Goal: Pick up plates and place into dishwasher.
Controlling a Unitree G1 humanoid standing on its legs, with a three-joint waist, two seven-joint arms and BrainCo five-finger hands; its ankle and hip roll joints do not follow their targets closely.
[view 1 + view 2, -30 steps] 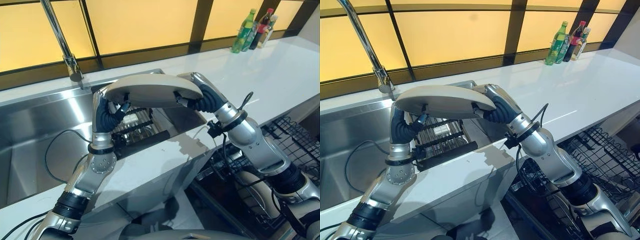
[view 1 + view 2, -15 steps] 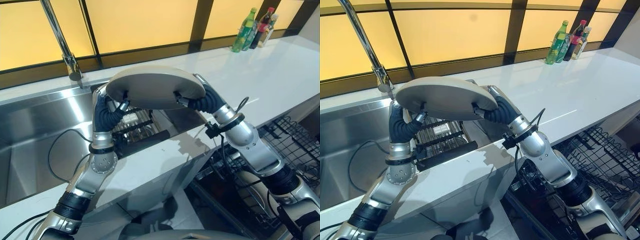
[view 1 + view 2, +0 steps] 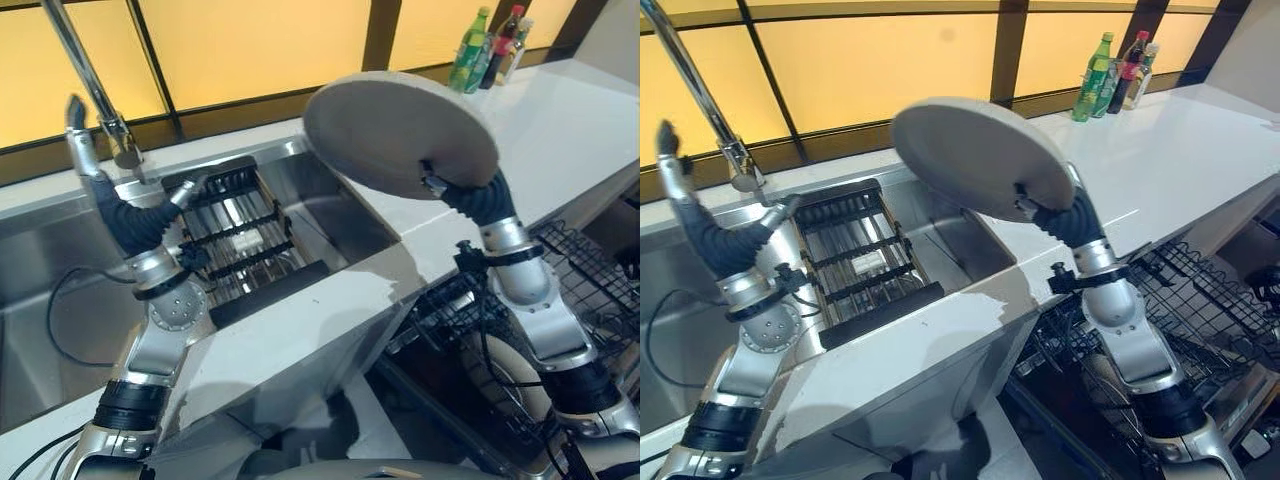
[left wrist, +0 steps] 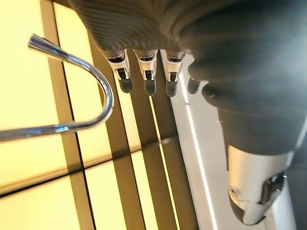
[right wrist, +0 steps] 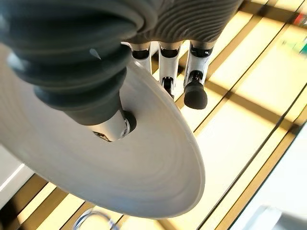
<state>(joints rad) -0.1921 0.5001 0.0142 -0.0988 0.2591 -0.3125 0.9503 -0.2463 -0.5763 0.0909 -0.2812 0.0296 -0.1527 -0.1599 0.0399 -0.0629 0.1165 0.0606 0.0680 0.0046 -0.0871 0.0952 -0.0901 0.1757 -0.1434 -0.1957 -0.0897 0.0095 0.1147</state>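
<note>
The left hand has let go and is raised open at 9 o'clock. The right hand alone grips the plate high over the counter, ready for the dishwasher rack.

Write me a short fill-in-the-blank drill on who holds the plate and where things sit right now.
1. The plate is held by the robot's ____ hand.
2. The left hand, fingers straight, is raised beside the ____.
3. A dark rack sits inside the ____.
4. Three ____ stand at the counter's far end.

Missing words: right; faucet; sink; bottles
</note>
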